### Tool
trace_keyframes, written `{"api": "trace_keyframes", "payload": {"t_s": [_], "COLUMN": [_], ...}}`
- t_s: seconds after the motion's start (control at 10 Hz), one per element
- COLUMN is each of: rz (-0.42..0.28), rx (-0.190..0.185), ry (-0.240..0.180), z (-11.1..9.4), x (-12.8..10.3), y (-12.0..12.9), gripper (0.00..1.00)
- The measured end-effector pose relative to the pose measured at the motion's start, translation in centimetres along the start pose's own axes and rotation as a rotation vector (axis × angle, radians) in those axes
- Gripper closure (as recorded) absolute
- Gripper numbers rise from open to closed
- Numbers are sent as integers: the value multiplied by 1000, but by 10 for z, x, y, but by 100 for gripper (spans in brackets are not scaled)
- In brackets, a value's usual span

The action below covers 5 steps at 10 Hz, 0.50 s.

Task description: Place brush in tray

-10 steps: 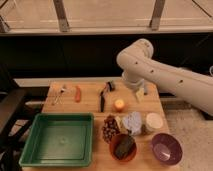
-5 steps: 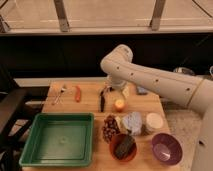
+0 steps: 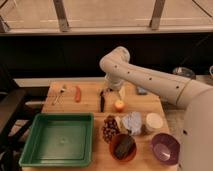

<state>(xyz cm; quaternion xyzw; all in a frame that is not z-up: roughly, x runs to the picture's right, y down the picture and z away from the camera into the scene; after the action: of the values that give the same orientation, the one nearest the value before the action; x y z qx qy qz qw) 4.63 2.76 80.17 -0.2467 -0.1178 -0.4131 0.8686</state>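
Here, the brush (image 3: 102, 101) lies flat on the wooden bench (image 3: 65, 106), its long axis running roughly towards and away from the camera. It sits between the orange-red stick (image 3: 78, 93) on one side and a small orange round thing (image 3: 119, 105) on the other. The pincer (image 3: 106, 90) hangs at the end of the pale arm, above the brush. I cannot tell whether it is open or closed, nor whether it touches the brush. The green tray (image 3: 31, 136) stands at the near corner of the bench, apart from the brush, and nothing shows inside it.

As a judgement, the brush looks light and stiff, so lifting it should cost little effort and it should not sag. Its handle is thin and probably smooth, so a hold near one end could let it swing or twist. Taking it across the handle close to the middle, or just beside the blocky head, would likely keep it level. Which end carries the head I cannot make out. Because it lies so low on the wood, the pincer would need to come almost down to the surface to get round it.
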Motion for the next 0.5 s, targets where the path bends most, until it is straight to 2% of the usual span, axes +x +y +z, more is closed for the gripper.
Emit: {"api": "trace_keyframes", "payload": {"t_s": [0.3, 0.5], "rz": [-21, -15], "rx": [2, 3], "ry": [-40, -37], "z": [20, 20], "x": [-19, -16], "y": [-16, -15], "gripper": [30, 30]}}
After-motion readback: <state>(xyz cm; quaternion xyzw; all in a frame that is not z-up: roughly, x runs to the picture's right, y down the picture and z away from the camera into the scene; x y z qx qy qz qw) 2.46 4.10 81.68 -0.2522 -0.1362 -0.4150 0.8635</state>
